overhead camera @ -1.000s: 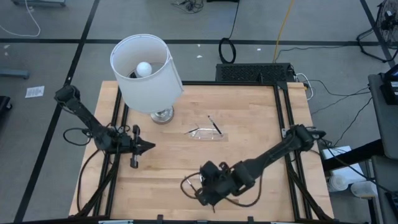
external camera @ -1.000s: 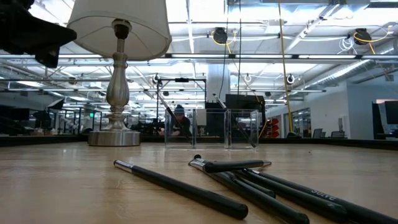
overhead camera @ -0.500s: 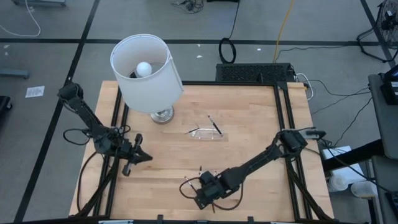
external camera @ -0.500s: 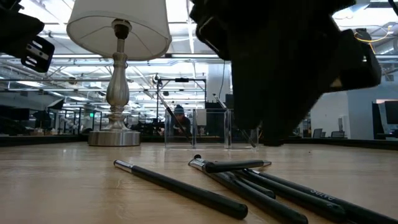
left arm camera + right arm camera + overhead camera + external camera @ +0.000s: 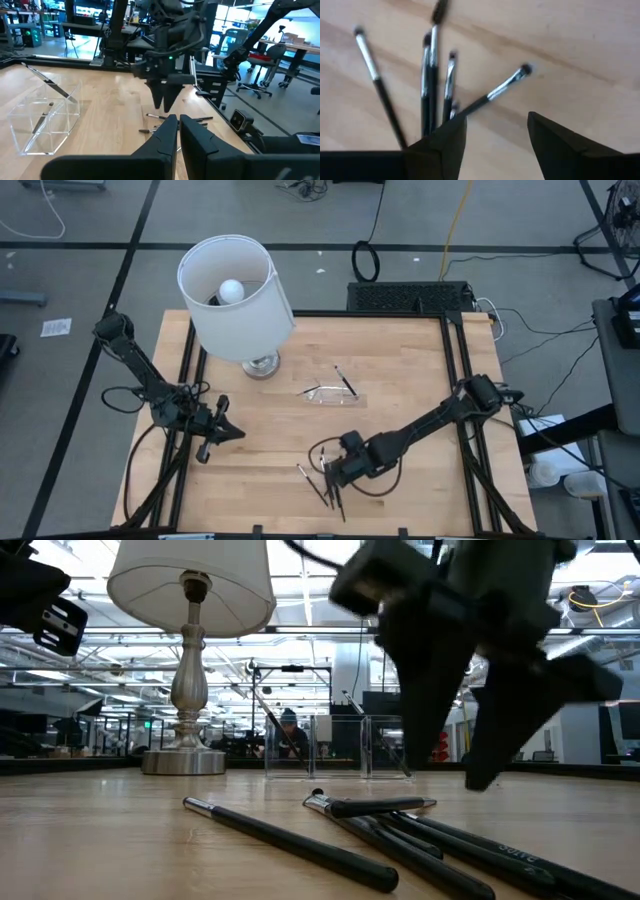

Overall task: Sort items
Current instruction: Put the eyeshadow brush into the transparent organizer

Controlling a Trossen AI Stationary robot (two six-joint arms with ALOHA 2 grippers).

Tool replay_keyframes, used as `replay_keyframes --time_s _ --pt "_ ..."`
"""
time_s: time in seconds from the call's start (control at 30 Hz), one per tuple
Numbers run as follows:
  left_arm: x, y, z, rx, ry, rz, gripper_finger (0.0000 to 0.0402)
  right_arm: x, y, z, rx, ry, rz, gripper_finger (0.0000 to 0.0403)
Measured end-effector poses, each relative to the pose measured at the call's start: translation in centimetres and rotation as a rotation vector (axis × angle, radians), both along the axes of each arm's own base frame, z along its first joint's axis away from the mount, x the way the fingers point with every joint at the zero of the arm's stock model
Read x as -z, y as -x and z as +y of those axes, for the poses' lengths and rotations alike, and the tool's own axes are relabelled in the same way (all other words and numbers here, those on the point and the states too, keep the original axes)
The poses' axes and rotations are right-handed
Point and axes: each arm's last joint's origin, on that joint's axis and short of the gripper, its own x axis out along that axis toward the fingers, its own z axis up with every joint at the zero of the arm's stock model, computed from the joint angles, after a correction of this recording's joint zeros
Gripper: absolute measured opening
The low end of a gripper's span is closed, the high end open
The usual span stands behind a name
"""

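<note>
The makeup brushes [image 5: 325,483] lie fanned in a loose cluster on the wooden table [image 5: 400,380] near its front edge, dark handles with silvery ferrules; pale lettering on one handle [image 5: 515,853] in the low view is too small to read; two more brushes lean in the clear plastic tray [image 5: 332,395] at mid-table, beside the white-shaded lamp [image 5: 236,295]; the right gripper [image 5: 333,470] hovers just above the cluster, fingers [image 5: 555,145] spread apart and empty; the left gripper [image 5: 232,432] waits near the table's left edge, its fingers [image 5: 162,137] nearly together, holding nothing.
</note>
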Motion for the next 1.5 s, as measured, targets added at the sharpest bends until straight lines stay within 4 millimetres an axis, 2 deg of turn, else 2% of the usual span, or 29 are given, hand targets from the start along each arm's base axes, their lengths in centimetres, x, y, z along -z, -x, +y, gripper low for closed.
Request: replay_keyframes --time_s 0.1,0.3,0.57,1.0,1.33,1.5 --pt "0.0 0.0 0.0 0.0 -0.001 -0.001 0.0026 0.2 -0.6 -0.6 0.019 -0.037 -0.057 0.0205" --pt "0.0 0.0 0.0 0.0 0.004 0.001 0.0026 1.2 -1.1 -1.9 0.017 -0.061 -0.036 0.0202" --pt "0.0 0.0 0.0 0.001 0.015 0.005 0.0026 2.4 -0.4 -2.7 -0.001 -0.041 0.003 0.0185" --pt "-0.1 0.0 0.0 0.0 0.023 -0.006 0.0026 5.8 2.1 -4.3 -0.084 -0.008 0.117 0.0092" --pt "-0.1 0.0 0.0 0.0 0.013 -0.008 0.0026 5.9 1.7 -5.8 -0.176 0.01 0.106 0.0012" --pt "-0.1 0.0 0.0 0.0 0.012 -0.008 0.0026 5.9 1.6 -6.1 -0.223 0.037 0.099 0.0005"
